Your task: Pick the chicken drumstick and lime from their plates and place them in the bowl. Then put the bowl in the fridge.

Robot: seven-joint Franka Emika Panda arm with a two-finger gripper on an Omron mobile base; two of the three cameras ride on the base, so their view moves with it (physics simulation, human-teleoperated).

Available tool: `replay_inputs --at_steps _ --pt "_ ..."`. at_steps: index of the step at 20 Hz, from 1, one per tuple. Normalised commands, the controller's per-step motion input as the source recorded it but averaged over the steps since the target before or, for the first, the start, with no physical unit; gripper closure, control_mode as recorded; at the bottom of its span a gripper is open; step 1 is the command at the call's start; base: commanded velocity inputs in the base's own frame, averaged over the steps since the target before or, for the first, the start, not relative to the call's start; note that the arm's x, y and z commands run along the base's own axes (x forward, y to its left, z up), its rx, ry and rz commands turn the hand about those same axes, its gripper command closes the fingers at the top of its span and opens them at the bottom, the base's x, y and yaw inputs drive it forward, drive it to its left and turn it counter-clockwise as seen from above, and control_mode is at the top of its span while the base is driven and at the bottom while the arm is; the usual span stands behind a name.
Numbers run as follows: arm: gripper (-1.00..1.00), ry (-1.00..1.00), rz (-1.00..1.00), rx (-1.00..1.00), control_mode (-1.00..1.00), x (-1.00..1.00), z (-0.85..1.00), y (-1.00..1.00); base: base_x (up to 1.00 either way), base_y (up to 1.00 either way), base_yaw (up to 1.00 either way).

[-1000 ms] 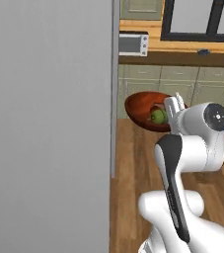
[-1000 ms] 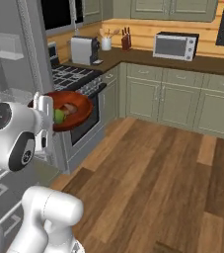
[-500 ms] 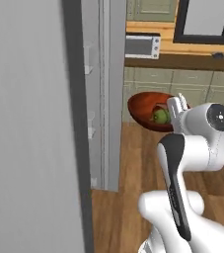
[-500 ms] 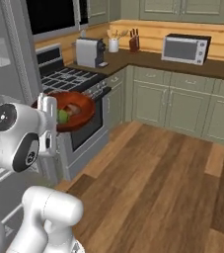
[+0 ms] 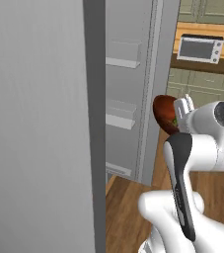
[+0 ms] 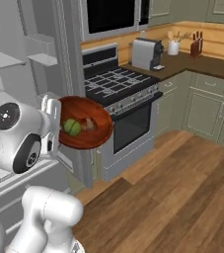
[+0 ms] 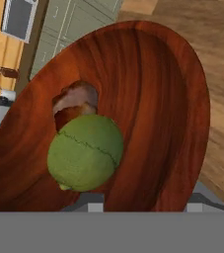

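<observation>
Holding the bowl (image 6: 86,123) up in the air by its rim, right beside the open fridge (image 5: 128,94). Lime (image 7: 85,153) and chicken drumstick (image 7: 75,103) sitting inside, touching each other. Gripper (image 6: 52,129) at the bowl's near edge; can't tell how far apart the jaws are. Stove (image 6: 119,94) just behind.

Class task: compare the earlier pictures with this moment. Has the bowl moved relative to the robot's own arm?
No. The bowl sits beside the arm's wrist as before; the stove and fridge shifted because the base moved.
</observation>
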Motion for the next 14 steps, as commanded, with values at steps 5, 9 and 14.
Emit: replay_inputs --at_steps 5,9,14 --pt "1.00 0.00 0.00 0.00 1.00 0.00 0.00 0.00 -0.21 -0.02 0.07" --pt "1.00 0.00 0.00 0.00 1.00 0.00 0.00 0.00 -0.64 -0.21 -0.01" --pt "1.00 0.00 0.00 0.00 1.00 0.00 0.00 0.00 -0.76 -0.19 -0.04"
